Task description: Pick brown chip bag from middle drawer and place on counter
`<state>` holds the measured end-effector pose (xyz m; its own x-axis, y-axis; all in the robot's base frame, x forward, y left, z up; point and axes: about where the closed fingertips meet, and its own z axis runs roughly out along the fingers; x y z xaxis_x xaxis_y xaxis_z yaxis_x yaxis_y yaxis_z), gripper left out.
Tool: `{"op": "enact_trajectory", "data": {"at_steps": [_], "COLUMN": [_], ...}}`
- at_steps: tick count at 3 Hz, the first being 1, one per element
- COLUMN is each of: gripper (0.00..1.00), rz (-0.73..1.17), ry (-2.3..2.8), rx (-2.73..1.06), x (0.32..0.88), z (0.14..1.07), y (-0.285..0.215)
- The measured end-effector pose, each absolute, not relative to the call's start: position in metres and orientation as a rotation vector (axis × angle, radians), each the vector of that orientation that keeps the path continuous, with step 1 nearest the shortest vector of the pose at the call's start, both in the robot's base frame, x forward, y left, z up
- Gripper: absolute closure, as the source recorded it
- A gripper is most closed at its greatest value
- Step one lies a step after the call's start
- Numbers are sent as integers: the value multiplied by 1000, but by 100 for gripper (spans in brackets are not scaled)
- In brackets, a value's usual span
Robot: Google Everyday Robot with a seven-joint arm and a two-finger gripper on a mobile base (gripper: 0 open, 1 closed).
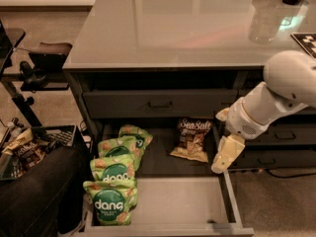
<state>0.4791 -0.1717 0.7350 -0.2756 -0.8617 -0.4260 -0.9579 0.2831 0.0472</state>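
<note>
Green dang bags [114, 174] overlapping in row; closed drawer front [160, 103] behind; cluttered bin [37, 144] far left.
</note>
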Motion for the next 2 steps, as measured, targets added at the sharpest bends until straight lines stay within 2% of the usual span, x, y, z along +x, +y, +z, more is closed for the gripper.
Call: {"op": "enact_trajectory", "data": {"at_steps": [2], "gripper": [0], "rz": [453], "ry": [2298], "rx": [-1337], "x": [524], "z": [640], "y": [-184]}}
